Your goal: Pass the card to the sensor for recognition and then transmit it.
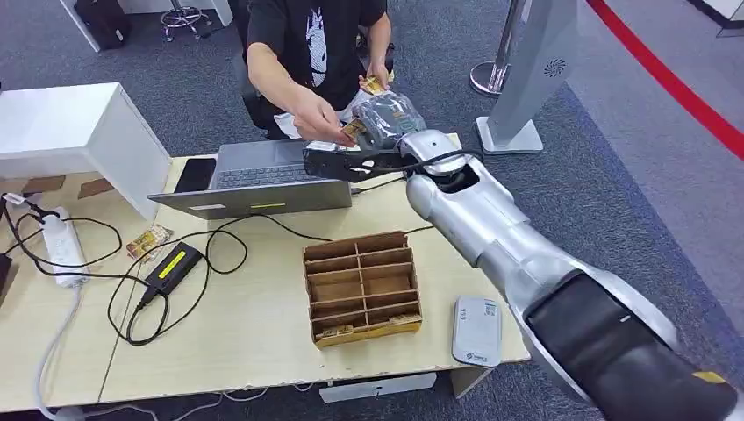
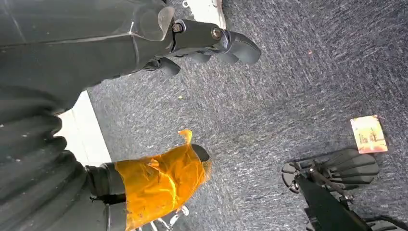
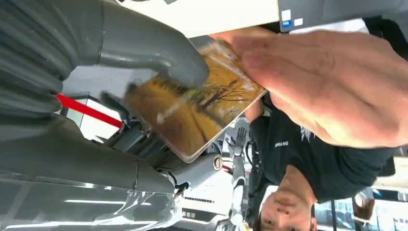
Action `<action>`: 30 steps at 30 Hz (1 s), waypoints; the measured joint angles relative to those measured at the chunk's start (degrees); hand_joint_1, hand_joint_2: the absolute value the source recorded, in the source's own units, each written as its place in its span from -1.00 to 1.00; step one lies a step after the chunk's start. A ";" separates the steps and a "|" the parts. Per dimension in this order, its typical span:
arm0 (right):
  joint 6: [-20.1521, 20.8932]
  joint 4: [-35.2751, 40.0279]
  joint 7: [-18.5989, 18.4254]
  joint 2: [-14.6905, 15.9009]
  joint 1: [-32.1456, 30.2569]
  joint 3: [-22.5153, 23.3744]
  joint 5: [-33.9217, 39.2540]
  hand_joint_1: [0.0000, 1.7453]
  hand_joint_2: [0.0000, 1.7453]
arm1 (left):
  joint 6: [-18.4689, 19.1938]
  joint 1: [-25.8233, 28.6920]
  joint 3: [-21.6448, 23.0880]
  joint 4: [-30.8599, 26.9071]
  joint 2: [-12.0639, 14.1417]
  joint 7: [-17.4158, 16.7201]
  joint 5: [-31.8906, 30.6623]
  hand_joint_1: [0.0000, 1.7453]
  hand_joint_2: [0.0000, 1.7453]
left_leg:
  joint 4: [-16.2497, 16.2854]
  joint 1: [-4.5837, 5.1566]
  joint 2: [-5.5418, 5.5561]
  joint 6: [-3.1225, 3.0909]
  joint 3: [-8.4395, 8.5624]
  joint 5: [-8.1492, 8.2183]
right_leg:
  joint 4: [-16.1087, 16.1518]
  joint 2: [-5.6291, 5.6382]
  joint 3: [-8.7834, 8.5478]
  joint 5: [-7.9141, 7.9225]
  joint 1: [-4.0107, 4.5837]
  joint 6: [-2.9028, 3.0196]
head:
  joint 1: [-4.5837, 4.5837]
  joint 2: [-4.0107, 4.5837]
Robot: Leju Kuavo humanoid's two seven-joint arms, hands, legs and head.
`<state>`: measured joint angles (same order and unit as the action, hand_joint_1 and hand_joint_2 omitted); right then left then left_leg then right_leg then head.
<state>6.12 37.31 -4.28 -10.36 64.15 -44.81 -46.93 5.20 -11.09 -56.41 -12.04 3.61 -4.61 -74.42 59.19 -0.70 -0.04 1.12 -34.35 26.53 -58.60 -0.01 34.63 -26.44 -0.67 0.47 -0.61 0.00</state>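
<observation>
- Two hands meet on the card (image 3: 197, 108): my right hand (image 1: 386, 123) is stretched out past the far edge of the counter (image 1: 254, 324), and a person's hand (image 1: 318, 117) reaches in from the other side.
- From the right wrist camera I see the yellow-orange card pressed under my thick grey thumb (image 3: 159, 53), with darker fingers behind it, and the right hand is releasing the card.
- Person's fingers (image 3: 308, 77) lie on the card's other end; both of us are touching it.
- Left hand (image 2: 211, 43) hangs over grey carpet, fingers open with nothing in them; orange tape (image 2: 161, 180) wraps one part of it.
- Another card (image 2: 369, 134) lies on the carpet near a chair base (image 2: 337, 168).
- On the counter I see a laptop (image 1: 254, 180) just beside my right hand, a brown divided box (image 1: 361, 285) in the middle, a white sensor pad (image 1: 477, 331) near the front edge, and a black power brick (image 1: 173, 266) with cables.
</observation>
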 joint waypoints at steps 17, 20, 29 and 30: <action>-15.81 29.26 5.95 9.19 -10.80 3.87 -6.30 -1.00 1.00 | -1.62 2.42 0.20 0.00 0.04 1.31 2.89 -1.00 1.00 | 0.02 0.01 0.02 -0.04 0.00 0.07 | 0.10 -0.02 0.03 -0.05 -0.01 -0.04 | 0.04 -0.02; -20.22 40.99 8.88 14.10 -18.48 4.48 -9.07 -1.00 1.00 | -2.27 3.66 0.00 0.00 0.13 2.01 4.22 -1.00 1.00 | 0.01 0.00 0.02 -0.12 0.04 0.21 | 0.18 -0.04 -0.05 -0.12 0.00 -0.08 | 0.02 -0.02; -30.42 58.04 16.50 22.80 -44.13 3.85 -9.27 -1.00 1.00 | -3.76 5.74 -1.57 0.00 0.74 3.26 6.12 -1.00 1.00 | -0.01 -0.01 0.04 -0.15 0.04 0.44 | 0.17 -0.12 -0.13 -0.37 0.02 -0.07 | -0.04 -0.02; -31.10 58.53 17.24 22.84 -46.33 3.61 -8.87 -1.00 1.00 | -3.78 5.89 -1.73 0.00 0.76 3.30 6.19 -1.00 1.00 | -0.02 0.00 0.03 -0.15 0.04 0.44 | 0.16 -0.13 -0.11 -0.37 0.01 -0.06 | 0.04 0.00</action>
<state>-24.98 95.84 12.96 12.48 17.83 -41.20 -55.80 1.42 -5.20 -58.14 -12.04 4.37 -1.31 -68.24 59.17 -0.70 -0.01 0.97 -34.32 26.97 -58.44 -0.14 34.52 -26.81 -0.65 0.41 -0.57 0.00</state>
